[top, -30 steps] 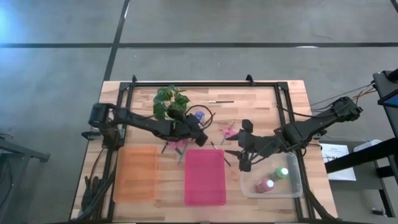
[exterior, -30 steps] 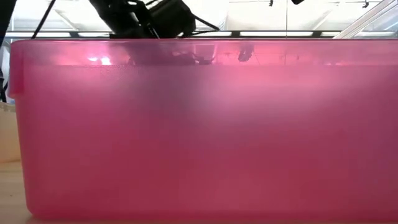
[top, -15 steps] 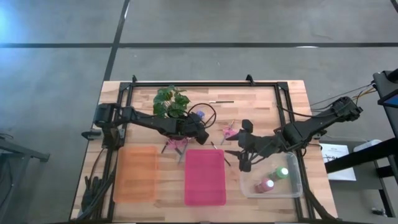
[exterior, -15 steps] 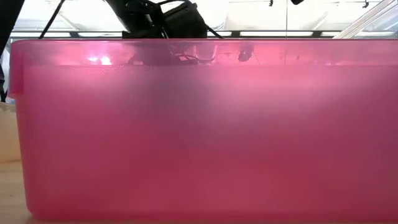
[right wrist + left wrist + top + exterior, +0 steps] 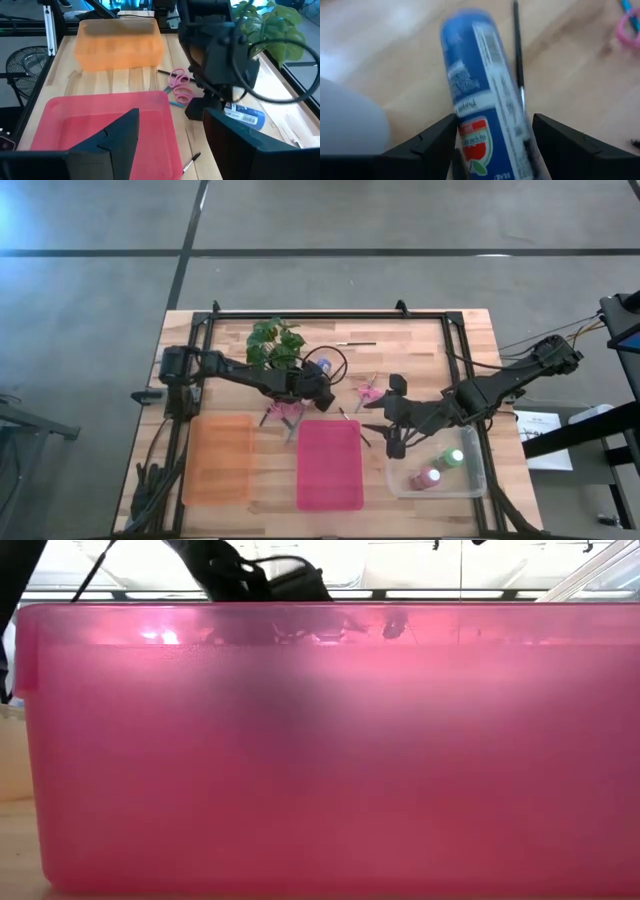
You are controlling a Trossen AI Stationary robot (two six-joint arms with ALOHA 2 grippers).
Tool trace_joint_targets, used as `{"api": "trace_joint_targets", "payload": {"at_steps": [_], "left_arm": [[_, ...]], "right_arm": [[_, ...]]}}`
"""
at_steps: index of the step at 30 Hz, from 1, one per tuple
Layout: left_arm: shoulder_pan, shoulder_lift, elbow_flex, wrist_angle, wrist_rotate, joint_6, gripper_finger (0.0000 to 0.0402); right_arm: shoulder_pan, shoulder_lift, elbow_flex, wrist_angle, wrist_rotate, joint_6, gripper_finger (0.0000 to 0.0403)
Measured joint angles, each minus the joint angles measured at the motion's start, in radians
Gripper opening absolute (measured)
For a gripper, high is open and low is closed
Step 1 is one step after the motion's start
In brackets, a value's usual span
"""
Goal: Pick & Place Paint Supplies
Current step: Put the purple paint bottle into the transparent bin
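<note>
left gripper open around blue-and-white bottle, label reads "purple"; right gripper open, holds nothing.

wooden table, three bins, plant

In the high view, the centre of the table is crowded: the potted plant stands at upper left, with the left gripper just beside it, open around the blue-and-white bottle. Pink scissors lie between the two arms. Along the lower edge, the orange bin, pink bin and clear bin block passage. Bare wood stays free at upper right, apart from one thin brush.
</note>
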Motion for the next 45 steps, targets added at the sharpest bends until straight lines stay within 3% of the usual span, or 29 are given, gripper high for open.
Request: {"api": "trace_joint_targets", "payload": {"at_steps": [14, 25, 41, 45], "left_arm": [[0.015, 0.018, 0.001, 0.014, 0.056, 0.0, 0.0261], [0.016, 0.018, -0.001, 0.047, 0.063, -0.014, 0.0188], [0.014, -0.088, -0.003, 0.196, 0.066, 0.064, 0.0202], [0.014, -0.144, -0.003, 0.266, 0.123, 0.095, 0.0202]], "right_arm": [[0.012, 0.0, 0.0, 0.0, 0.0, 0.0, 0.0217], [0.013, 0.0, 0.0, 0.0, 0.0, 0.0, 0.0217], [0.044, 0.0, 0.0, 0.006, 0.007, -0.049, 0.0217], [0.079, 0.0, 0.0, 0.005, 0.007, -0.109, 0.0217]]}}
